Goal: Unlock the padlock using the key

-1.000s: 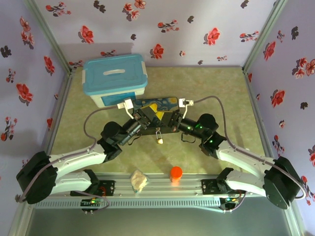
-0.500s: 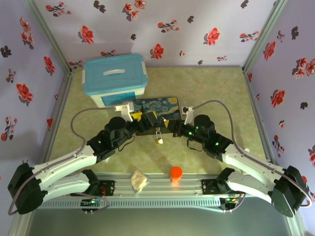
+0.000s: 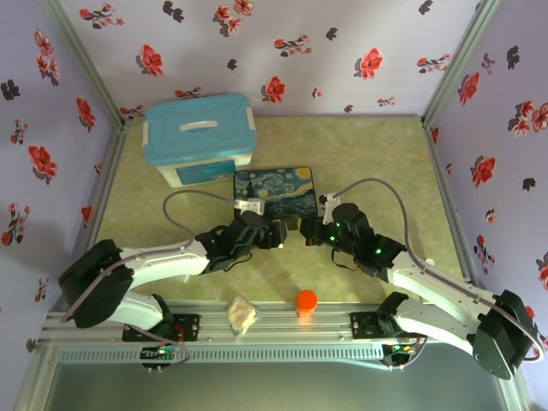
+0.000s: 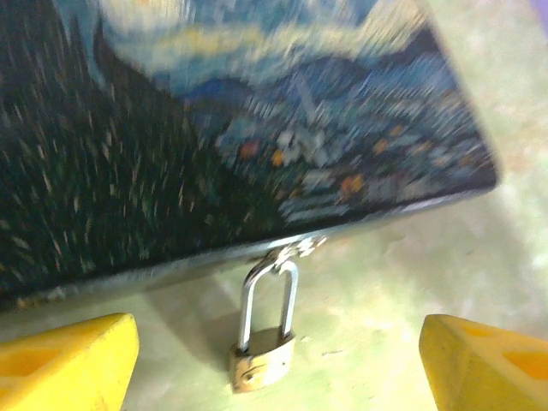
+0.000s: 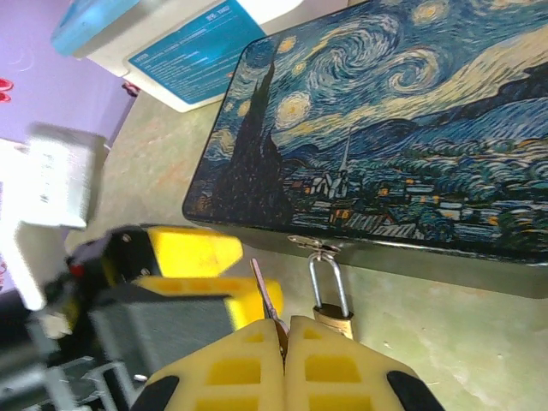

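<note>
Tightly, the right gripper (image 5: 285, 330) pinches the key (image 5: 264, 295), blade up, just beside the padlock (image 5: 336, 324) hooked to the front clasp (image 5: 312, 246) of the tin (image 5: 411, 128). The left gripper (image 4: 276, 342) gapes wide before the tin. Mottled green floor (image 3: 377, 145), lilac walls (image 3: 342, 34) with red flowers.

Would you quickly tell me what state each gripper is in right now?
Left gripper: open, holding nothing.
Right gripper: closed on the key.

One padlock (image 4: 259, 366), one key (image 5: 265, 299), one painted tin (image 3: 274, 187), one blue-lidded box (image 3: 199, 137), one orange cap (image 3: 306, 300), one pale lump (image 3: 242, 314).
</note>
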